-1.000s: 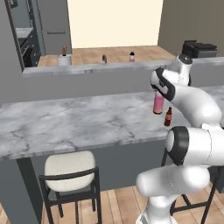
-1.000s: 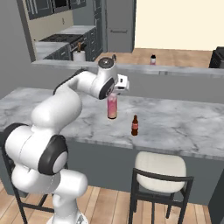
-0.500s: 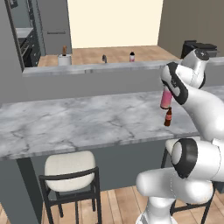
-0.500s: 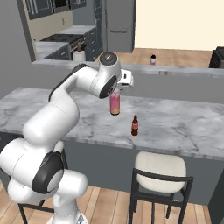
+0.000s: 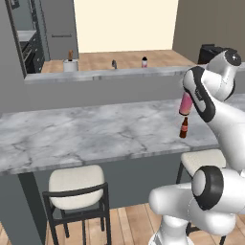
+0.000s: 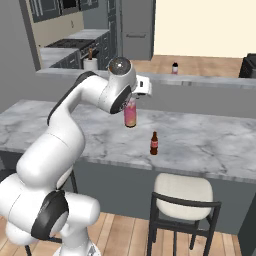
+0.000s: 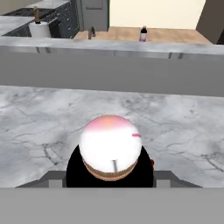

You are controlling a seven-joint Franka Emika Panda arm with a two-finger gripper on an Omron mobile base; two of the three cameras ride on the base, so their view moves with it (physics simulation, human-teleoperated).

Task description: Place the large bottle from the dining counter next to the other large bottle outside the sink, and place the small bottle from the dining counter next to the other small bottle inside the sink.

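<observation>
My gripper [image 6: 131, 100] is shut on the top of the large bottle [image 6: 130, 115], pink and pale, and holds it upright above the dining counter [image 6: 210, 145]. The left base view shows this large bottle [image 5: 185, 104] hanging just above the small bottle [image 5: 183, 128], which is dark brown with a red label. That small bottle [image 6: 154, 144] stands on the marble to the right of the held one. From the hand, the large bottle [image 7: 109, 146] appears end-on. On the far counter the other large bottle [image 5: 144, 61] stands right of the faucet [image 5: 114, 63]. The sink basin and the other small bottle are hidden.
A raised grey ledge [image 5: 105, 76] runs behind the dining counter. A paper towel roll [image 5: 70, 64] stands on the far counter, left of the faucet. Two stools [image 5: 76, 184] [image 6: 182, 192] sit under the dining counter's near edge. A dark appliance [image 5: 210, 51] stands far right.
The arm has carried the large bottle a little to the right and upward over the dining counter. The small bottle has stayed where it stood.
</observation>
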